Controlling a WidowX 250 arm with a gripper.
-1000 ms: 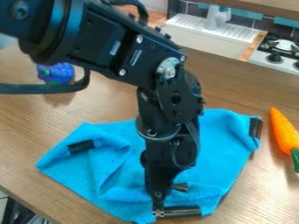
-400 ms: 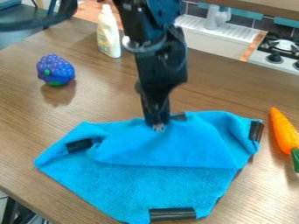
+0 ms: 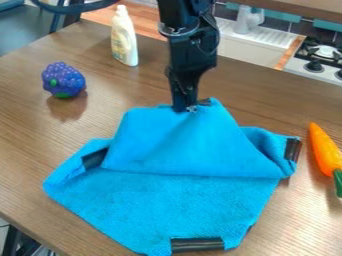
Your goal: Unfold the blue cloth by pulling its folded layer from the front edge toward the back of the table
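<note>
Blue cloth (image 3: 180, 205) on a wooden counter (image 3: 33, 135), its far edge clamped in the black pincer (image 3: 191, 108).
A dark strip (image 3: 197, 244) lies along the cloth's near edge; farther back, a smooth flap rises to the pincer, with a dark patch (image 3: 94, 158) at its left and another (image 3: 292, 149) at its right, near an orange carrot (image 3: 324, 150). Beyond stand a bumpy purple-blue toy (image 3: 63, 80), a white bottle (image 3: 124, 40), then a sink (image 3: 257, 37) and stove (image 3: 322, 57).

A blue cloth (image 3: 180, 200) with black corner patches lies partly bunched, its far edge lifted.
</note>
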